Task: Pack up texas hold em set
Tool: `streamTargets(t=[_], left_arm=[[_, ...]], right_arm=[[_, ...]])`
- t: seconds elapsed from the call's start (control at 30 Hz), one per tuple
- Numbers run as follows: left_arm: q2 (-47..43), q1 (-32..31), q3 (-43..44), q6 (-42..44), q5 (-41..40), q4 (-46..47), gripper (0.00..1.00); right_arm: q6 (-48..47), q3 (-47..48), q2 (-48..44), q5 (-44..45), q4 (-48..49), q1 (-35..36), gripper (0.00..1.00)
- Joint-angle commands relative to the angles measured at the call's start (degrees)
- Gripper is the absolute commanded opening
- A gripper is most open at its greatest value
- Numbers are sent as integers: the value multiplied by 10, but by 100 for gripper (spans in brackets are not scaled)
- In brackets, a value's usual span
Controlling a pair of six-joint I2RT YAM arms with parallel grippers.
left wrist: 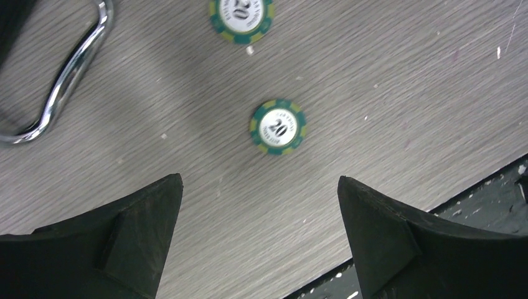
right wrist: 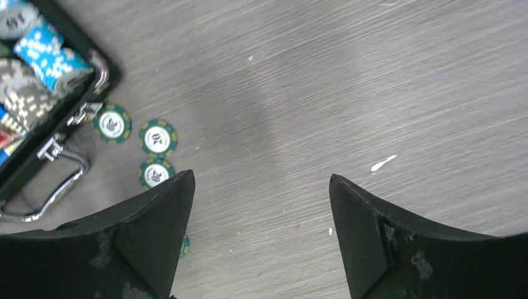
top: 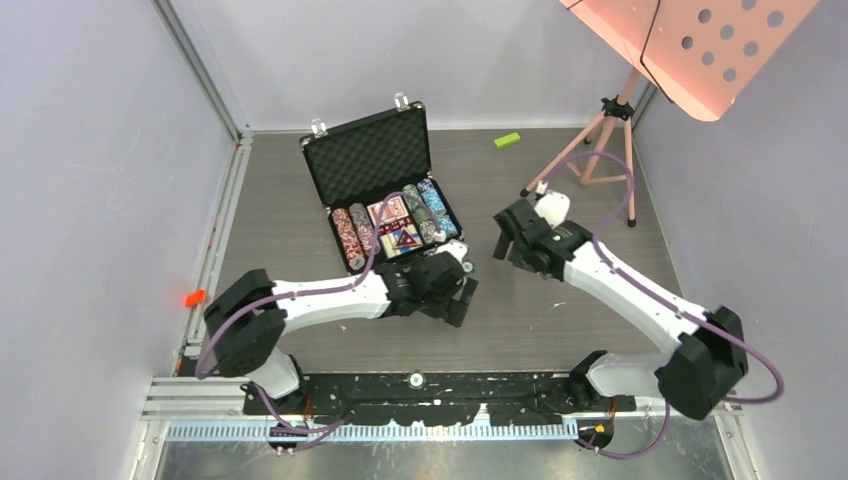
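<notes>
The black briefcase lies open at the table's middle, foam lid up. Rows of striped poker chips and red-patterned cards fill it. Red dice show between the cards. My left gripper hovers open just in front of the case. In the left wrist view it is open and empty above a loose green "20" chip, with another chip farther on beside the silver handle. My right gripper is open and empty over bare table. Three green chips lie by the case corner.
A small green block lies at the back. A pink tripod with a perforated pink panel stands at the back right. A small orange-red object sits at the left edge. Grey walls close in the table.
</notes>
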Motion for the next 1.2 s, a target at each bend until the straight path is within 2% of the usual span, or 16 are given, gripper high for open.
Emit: streamTargets(t=[0.0, 0.17, 0.5, 0.77, 1.17], left_arm=[[52, -14, 55, -5, -24, 6, 100], [98, -14, 88, -1, 10, 11, 95], [168, -14, 146, -6, 39, -30, 79], [191, -18, 159, -8, 23, -65, 76], [217, -18, 171, -8, -15, -109, 60]], right_arm=[[26, -31, -79, 49, -16, -28, 85], [19, -58, -136, 53, -15, -43, 85], [15, -75, -131, 44, -7, -58, 85], [7, -74, -129, 33, 10, -64, 84], [21, -91, -144, 29, 12, -69, 80]])
